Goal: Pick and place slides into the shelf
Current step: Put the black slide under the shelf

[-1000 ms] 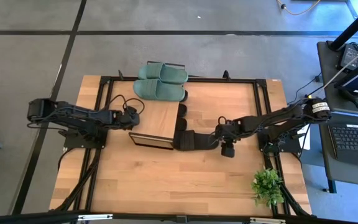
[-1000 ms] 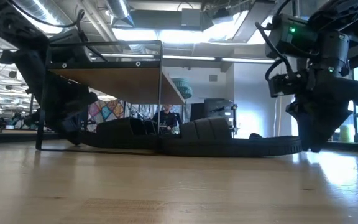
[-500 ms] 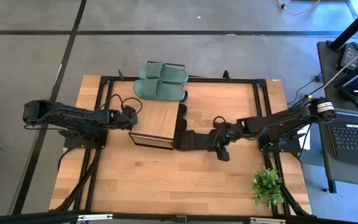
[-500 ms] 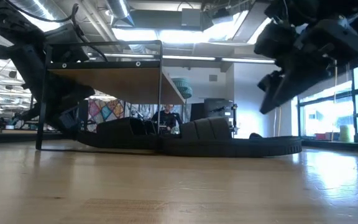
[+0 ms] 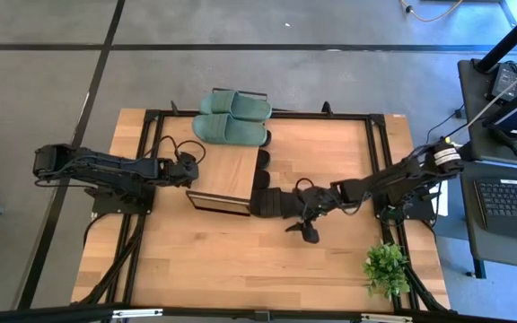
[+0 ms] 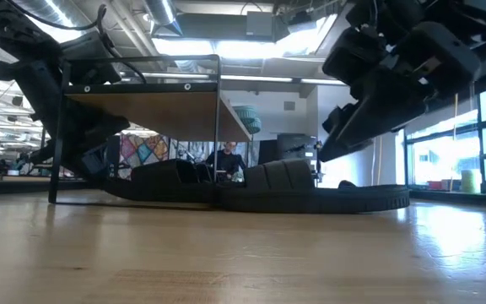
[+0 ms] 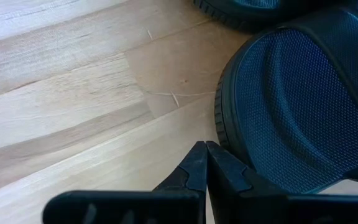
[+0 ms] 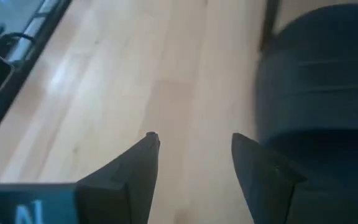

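The shelf (image 5: 227, 166) stands mid-table on its thin black frame, and two green slides (image 5: 232, 118) lie on its top at the far end. A black slide (image 5: 272, 202) lies on the table against the shelf's right end; in the low view it is (image 6: 310, 196), with another black slide (image 6: 171, 179) under the shelf. My right gripper (image 8: 194, 140) hangs open above the table beside that slide (image 8: 316, 93), slanting down, nothing between its fingers. My left gripper (image 7: 205, 148) is shut, low at the shelf's left end, beside a black slide's rounded end (image 7: 291, 106). My left gripper's shut fingers (image 7: 225, 168) lie right against the rim of the black slide's rounded end (image 7: 224, 134), slanting down from the table's left side. Whether they touch the rim, I cannot tell. The slide lies flat on the table.
A small green plant (image 5: 386, 267) stands near the table's right front corner. Black frame bars (image 5: 380, 152) run along the table's sides. Bare wood lies in front of the shelf (image 5: 240, 256).
My right gripper has risen off the black slide's right end and gone toward the table's left and near edge, tipping from pointing almost straight down to a slant. The slide has stayed where it was.
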You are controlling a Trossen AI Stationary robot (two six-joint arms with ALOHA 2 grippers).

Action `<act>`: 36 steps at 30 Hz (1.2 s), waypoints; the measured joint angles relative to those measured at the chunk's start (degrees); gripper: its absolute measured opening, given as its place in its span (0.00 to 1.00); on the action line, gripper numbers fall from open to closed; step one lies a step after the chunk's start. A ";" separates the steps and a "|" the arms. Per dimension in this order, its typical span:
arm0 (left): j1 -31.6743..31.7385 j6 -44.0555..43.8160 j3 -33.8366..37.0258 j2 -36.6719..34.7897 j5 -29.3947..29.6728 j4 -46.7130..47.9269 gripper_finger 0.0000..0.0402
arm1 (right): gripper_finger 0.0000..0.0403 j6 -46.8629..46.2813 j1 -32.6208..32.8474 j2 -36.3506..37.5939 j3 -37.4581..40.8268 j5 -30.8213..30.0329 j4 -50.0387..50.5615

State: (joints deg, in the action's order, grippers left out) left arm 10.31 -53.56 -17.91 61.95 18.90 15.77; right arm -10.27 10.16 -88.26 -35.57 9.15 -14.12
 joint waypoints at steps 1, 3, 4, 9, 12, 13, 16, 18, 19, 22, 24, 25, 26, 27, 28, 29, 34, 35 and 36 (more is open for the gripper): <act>0.02 0.00 0.00 0.00 0.00 -0.04 0.00 | 0.50 -0.75 0.66 -0.72 0.00 0.00 -0.99; 0.00 0.02 0.00 0.00 0.00 -0.04 0.00 | 0.50 -2.53 1.89 -2.22 -0.08 -0.68 -3.41; 0.02 0.02 0.00 0.00 0.00 -0.04 0.00 | 0.50 -3.08 2.61 -3.00 -0.39 -1.84 -4.14; 0.00 0.17 0.00 0.00 -0.01 -0.02 0.00 | 0.50 -2.35 5.65 -8.51 -4.90 -7.65 -4.65; 0.00 0.20 0.00 0.00 -0.02 -0.02 0.00 | 0.50 -1.21 6.01 -12.24 -7.59 -9.95 -3.49; 0.00 0.22 0.00 0.00 -0.02 -0.02 0.00 | 0.50 -1.25 5.95 -13.46 -8.35 -10.95 -3.33; 0.00 0.22 0.00 0.00 -0.02 0.00 0.00 | 0.50 -1.23 5.60 -16.48 -10.63 -13.85 -3.36; 0.00 0.28 0.00 0.00 -0.02 0.00 0.00 | 0.50 -1.13 5.51 -18.36 -12.31 -15.38 -3.39; 0.00 0.28 0.00 0.00 -0.02 0.00 0.00 | 0.50 -0.80 5.45 -19.09 -13.08 -16.34 -3.33; 0.02 0.33 0.00 0.00 0.06 0.08 0.00 | 0.50 0.32 4.62 -21.14 -15.36 -17.33 -3.50; 0.02 0.33 0.00 0.01 0.60 0.34 0.00 | 0.50 0.40 3.79 -21.99 -16.30 -17.52 -3.44; 0.02 0.33 0.00 0.02 0.91 0.30 0.00 | 0.50 0.79 3.43 -22.38 -16.67 -17.62 -3.59; 0.02 0.33 0.00 0.02 1.22 0.19 0.00 | 0.50 1.32 3.03 -22.61 -16.76 -17.62 -3.58; 0.02 0.33 0.00 0.02 1.45 0.18 0.00 | 0.50 1.57 2.65 -22.71 -16.76 -17.64 -3.56; 0.02 0.35 0.00 0.02 1.68 0.24 0.00 | 0.50 1.61 2.26 -22.74 -16.76 -17.64 -3.46; 0.02 0.40 0.00 0.02 1.96 0.24 0.00 | 0.50 1.63 1.97 -22.74 -16.76 -17.63 -3.26; 0.09 0.76 0.00 0.02 3.10 0.24 0.00 | 0.50 2.08 1.31 -22.69 -16.83 -16.95 -2.36; 0.09 1.01 0.00 0.02 3.13 0.24 0.00 | 0.50 2.46 1.30 -22.64 -16.87 -16.88 -2.04; 0.07 1.45 0.00 0.02 3.14 0.24 0.00 | 0.50 2.93 1.30 -22.46 -16.87 -16.84 -1.53</act>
State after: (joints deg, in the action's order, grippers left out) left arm 10.37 -52.11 -17.91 61.98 22.04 16.01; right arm -7.34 11.46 -110.72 -52.45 -7.69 -15.65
